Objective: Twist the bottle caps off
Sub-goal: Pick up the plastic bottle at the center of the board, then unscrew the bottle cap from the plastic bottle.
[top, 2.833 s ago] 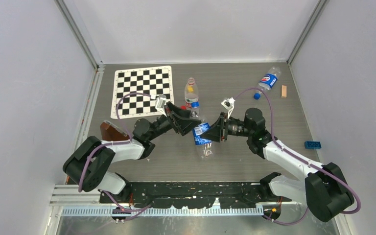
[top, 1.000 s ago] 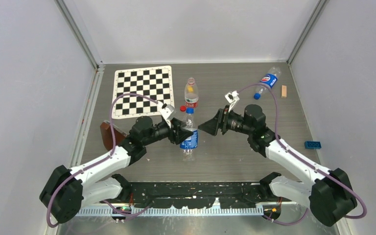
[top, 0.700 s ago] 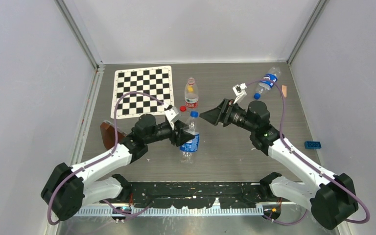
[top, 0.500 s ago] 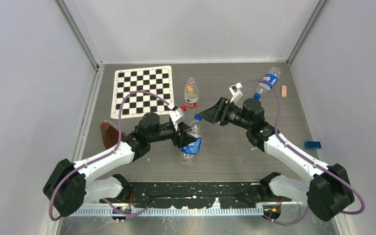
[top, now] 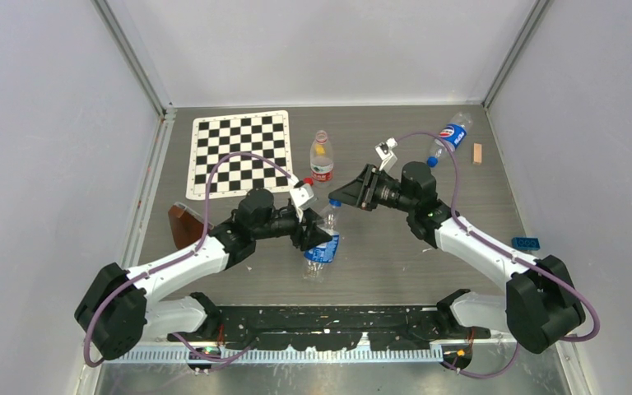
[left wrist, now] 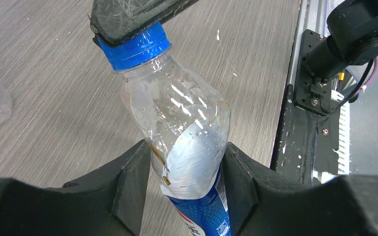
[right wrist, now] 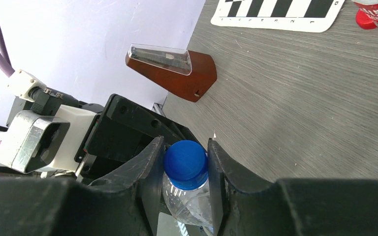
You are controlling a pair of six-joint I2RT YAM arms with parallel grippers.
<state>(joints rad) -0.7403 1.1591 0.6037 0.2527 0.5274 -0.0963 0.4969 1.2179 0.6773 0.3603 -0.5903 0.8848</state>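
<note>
Grip of the left gripper is closed on the body of the blue-label bottle, which sits tilted between its two fingers. The right gripper comes from the opposite side, above the left one, and its fingers are part open on both sides of the blue cap. The red-label bottle stands beyond both grippers, apart from them.

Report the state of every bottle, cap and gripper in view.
held bottle: tilted, cap on
blue cap: on its bottle, not yet pinched
left gripper: shut on held bottle
right gripper: part open around blue cap
red-label bottle: upright on table
far bottle: lying on its side
loose cap: off, on table
</note>
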